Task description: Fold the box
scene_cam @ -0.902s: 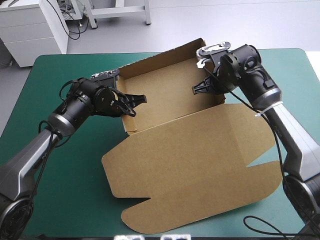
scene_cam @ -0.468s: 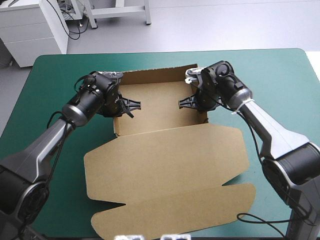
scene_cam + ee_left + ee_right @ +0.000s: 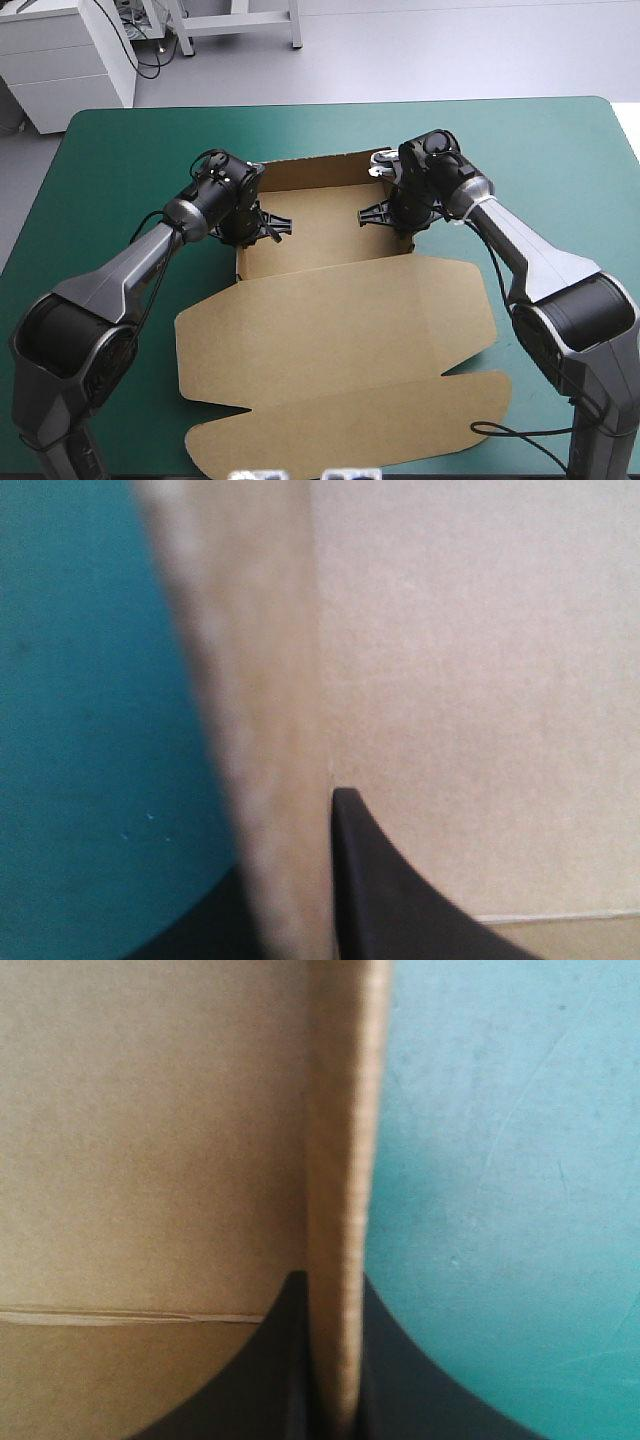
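Teal-green cover (image 3: 110,170) carries the box (image 3: 330,320); left gripper (image 3: 265,224) and right gripper (image 3: 384,213) each pinch its raised sides. I expect uneven pulling would buckle it.

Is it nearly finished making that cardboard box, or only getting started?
Roughly midway, I'd say. Done: the brown cardboard box has its walls standing, forming an open tray. In hand: the left arm's black fingers and the right arm's black fingers each pinch a side wall. Left: the big lid panel lies flat on the teal-green table cover, not yet folded.
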Controlling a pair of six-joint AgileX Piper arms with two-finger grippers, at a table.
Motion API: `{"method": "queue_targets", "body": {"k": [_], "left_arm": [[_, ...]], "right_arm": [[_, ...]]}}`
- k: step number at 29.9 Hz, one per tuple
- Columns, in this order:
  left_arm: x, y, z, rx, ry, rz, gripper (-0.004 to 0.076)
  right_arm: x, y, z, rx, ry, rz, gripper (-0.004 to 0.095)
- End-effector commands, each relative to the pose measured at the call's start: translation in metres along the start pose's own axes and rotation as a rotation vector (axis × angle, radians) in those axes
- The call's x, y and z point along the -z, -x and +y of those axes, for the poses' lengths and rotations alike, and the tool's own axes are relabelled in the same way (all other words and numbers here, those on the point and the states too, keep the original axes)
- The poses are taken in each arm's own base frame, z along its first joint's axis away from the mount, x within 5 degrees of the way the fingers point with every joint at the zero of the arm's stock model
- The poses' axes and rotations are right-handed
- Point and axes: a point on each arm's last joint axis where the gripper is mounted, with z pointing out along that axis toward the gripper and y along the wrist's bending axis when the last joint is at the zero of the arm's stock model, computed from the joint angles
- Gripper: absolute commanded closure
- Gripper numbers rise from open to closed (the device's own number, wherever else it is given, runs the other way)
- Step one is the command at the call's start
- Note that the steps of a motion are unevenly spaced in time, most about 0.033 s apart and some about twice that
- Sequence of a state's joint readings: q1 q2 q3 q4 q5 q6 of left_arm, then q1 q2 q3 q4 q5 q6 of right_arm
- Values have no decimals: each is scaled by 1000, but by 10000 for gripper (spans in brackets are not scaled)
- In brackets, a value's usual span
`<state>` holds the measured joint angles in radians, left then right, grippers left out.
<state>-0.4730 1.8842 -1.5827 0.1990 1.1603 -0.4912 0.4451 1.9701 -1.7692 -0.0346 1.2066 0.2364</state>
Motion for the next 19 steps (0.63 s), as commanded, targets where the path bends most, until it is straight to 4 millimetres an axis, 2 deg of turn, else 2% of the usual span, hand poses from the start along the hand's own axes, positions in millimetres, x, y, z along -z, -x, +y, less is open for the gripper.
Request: {"method": "queue_targets", "body": {"k": [1,6,13,19], "left_arm": [[11,-2,-4,-49,-35,1,731],[4,-1,-7,-53,-33,15,731],[4,-1,-7,-50,-41,21,730],[0,5,11,91,-225,114,726]], "right_arm": [[21,1,-19,28,-70,-29,926],[21,1,-17,42,-45,-38,927],[21,2,-17,52,-43,-42,927],[21,2,-17,53,-44,-45,927]]}}
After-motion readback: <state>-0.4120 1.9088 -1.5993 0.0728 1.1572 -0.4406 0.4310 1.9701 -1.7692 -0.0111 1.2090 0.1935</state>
